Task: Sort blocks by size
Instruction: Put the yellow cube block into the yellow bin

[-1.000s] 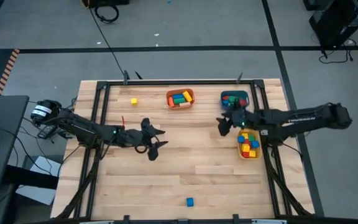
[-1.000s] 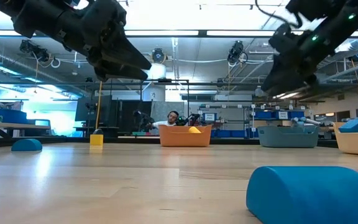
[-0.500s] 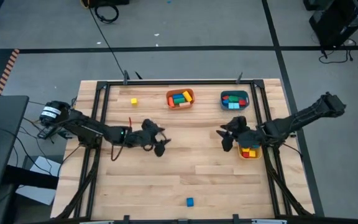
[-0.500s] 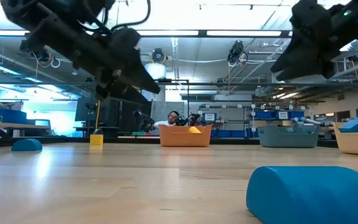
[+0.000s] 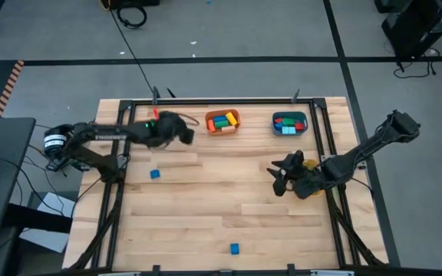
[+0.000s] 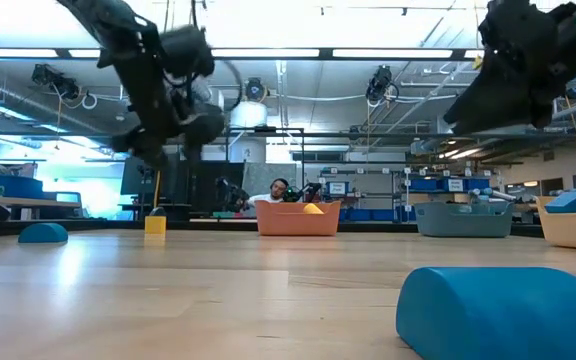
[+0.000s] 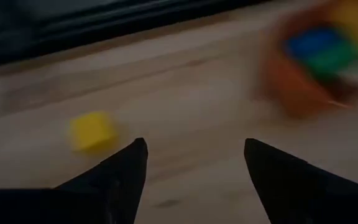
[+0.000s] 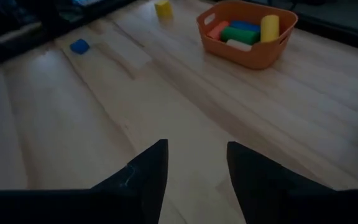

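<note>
- only my left wrist view shows my left hand (image 7: 194,162) spread wide, empty, over a yellow block (image 7: 92,130).
- a blue block (image 5: 154,174) lies on the tabletop (image 5: 229,199) (hidden from above by my left arm earlier); my right hand (image 8: 194,165) is part-open, empty.

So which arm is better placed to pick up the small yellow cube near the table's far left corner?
Left. The left gripper hovers open near the far edge, with the small yellow cube just beyond its fingers. The right gripper is empty, far across the table beside the yellow bin.
</note>
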